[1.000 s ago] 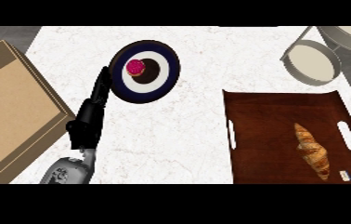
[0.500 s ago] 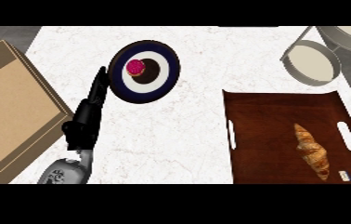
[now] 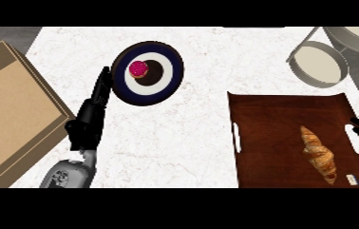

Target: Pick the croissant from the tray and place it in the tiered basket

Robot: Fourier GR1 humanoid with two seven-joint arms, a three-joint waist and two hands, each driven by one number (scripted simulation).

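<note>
- Head view: a white marble counter (image 3: 200, 128) carries everything here.
- A dark brown rectangular tray (image 3: 280, 110) lies at the counter's near right corner, with a pale handle slot cut in each short side.
- The golden-brown crescent croissant (image 3: 319, 153) lies on the tray near its right rim, towards the tray's near edge. It lies lengthwise from far to near, and nothing touches it.
- The grey metal tiered basket (image 3: 290, 62), round with a cream inside, stands at the counter's far right corner, just beyond the tray's far edge. Part of a second tier shows at the very corner.
- A round plate (image 3: 167, 85) ringed in navy blue and white sits towards the counter's far edge, left of the middle. A small round pink-topped pastry (image 3: 138, 69) rests on its dark centre.
- A tan wooden board (image 3: 24, 114) with a raised rim lies askew along the counter's left edge.
- The left hand (image 3: 88, 123), black on a grey forearm (image 3: 67, 173), comes in near the left corner. Its fingers (image 3: 104, 83) are straight and pressed together, point at the far edge and end just beside the plate's left rim. It holds nothing and is well apart from the tray.
- The right hand (image 3: 354, 122) shows only as a small black tip at the view's right edge, over the tray's right rim. Whether it is spread or closed I cannot tell.
</note>
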